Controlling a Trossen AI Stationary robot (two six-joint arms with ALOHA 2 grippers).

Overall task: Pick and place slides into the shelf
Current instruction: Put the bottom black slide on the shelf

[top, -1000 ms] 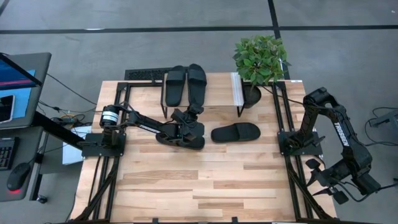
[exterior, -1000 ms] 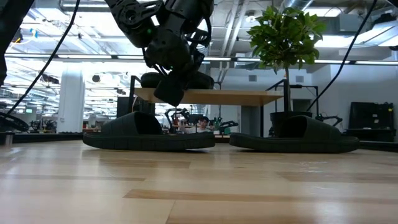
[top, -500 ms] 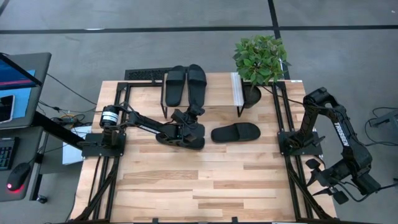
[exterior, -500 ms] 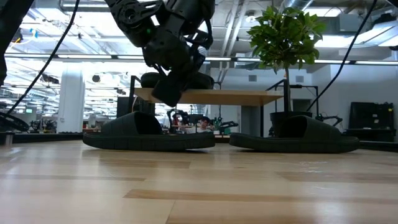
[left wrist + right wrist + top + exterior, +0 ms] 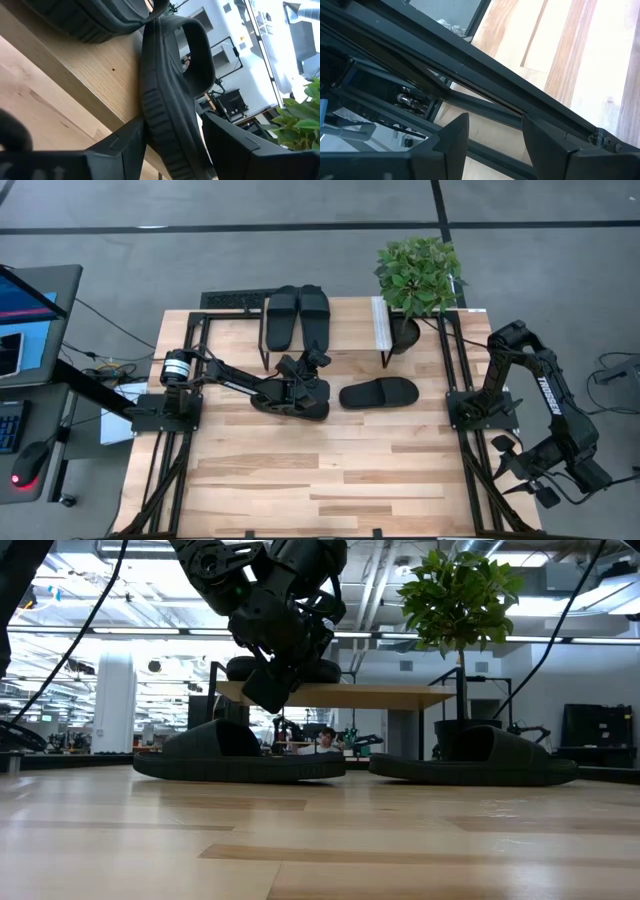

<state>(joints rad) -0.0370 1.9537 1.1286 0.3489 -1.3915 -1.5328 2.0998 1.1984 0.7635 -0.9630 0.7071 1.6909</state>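
High view: matte black slides point(image 5: 298, 313) atop light-wood shelf point(image 5: 350, 325).

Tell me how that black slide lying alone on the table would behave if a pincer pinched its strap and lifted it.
The lone slide looks like thick moulded foam, so probably light and fairly stiff. Held by its wide strap, the long sole would likely tilt and hang down. Its matte surface should grip rather than slip.

Tight quarters at the shelf point(image 5: 350, 320)

My left gripper point(image 5: 314, 362) hangs at the shelf's front edge, two slides point(image 5: 298, 312) filling its left half. The right half lies bare, though a potted plant point(image 5: 418, 275) crowds that end. Before the shelf, two more slides point(image 5: 378, 393) block the table point(image 5: 330, 480); nearer planks are open.
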